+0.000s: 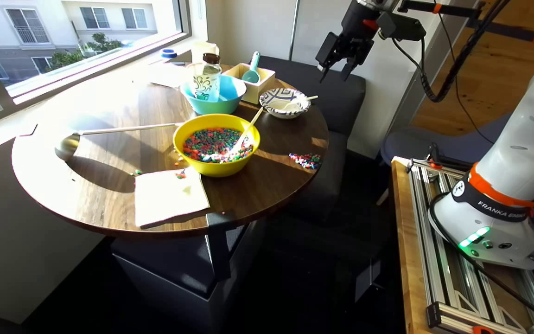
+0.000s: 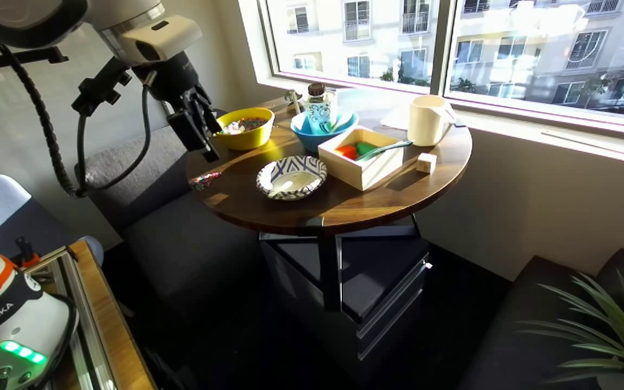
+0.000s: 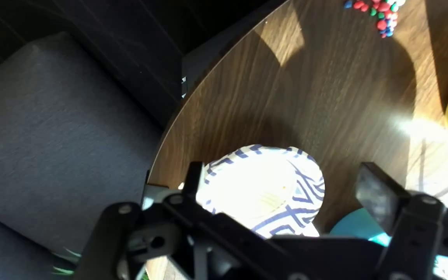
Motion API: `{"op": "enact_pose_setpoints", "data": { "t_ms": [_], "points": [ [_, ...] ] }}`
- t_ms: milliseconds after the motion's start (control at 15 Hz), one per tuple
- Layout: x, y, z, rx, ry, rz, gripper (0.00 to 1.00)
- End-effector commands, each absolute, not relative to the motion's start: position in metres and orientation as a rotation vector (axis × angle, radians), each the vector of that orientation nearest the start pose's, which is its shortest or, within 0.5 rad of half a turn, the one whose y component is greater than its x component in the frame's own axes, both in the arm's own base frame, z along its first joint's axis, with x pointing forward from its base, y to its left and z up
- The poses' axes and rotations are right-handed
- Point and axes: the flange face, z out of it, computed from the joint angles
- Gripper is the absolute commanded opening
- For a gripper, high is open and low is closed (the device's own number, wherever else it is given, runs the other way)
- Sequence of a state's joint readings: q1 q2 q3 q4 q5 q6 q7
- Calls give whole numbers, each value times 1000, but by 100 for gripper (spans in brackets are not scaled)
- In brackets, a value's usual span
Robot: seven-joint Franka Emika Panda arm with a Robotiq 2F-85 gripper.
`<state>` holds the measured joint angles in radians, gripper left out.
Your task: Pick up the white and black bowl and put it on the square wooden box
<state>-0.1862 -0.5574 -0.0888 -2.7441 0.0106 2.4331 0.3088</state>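
Free room above white bowl (image 2: 291, 181); wooden box (image 2: 344, 168) just beside, teal spoon (image 2: 387, 149) overhanging it.

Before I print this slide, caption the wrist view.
Open gripper facing the ungrasped, dark-patterned white bowl on the round table.

In both exterior views the gripper (image 1: 334, 76) is held aloft, pointed downward at a tilt, its two fingers (image 3: 375, 190) parted widely. The white wrist (image 2: 176, 35) is seen just above it. The base (image 1: 510, 225) is mounted lower than the gripper and well apart, its green lights (image 1: 474, 236) lit.
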Motion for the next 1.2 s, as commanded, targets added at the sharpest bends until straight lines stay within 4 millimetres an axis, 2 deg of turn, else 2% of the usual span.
{"op": "enact_pose_setpoints", "data": {
  "t_ms": [0, 200, 333, 600, 667, 733, 867, 1133],
  "points": [
    [363, -139, 388, -2785, 1038, -321, 100],
    [354, -182, 365, -2642, 1188, -308, 100],
    [353, -201, 354, -2579, 1207, -317, 100],
    [359, -232, 352, -2476, 1234, -337, 100],
    [363, -235, 355, -2460, 1242, -324, 100],
    [353, -227, 356, -2494, 1238, -347, 100],
    [359, -234, 358, -2480, 1251, -350, 100],
    [385, -232, 353, -2495, 1206, -458, 100]
  ]
}}
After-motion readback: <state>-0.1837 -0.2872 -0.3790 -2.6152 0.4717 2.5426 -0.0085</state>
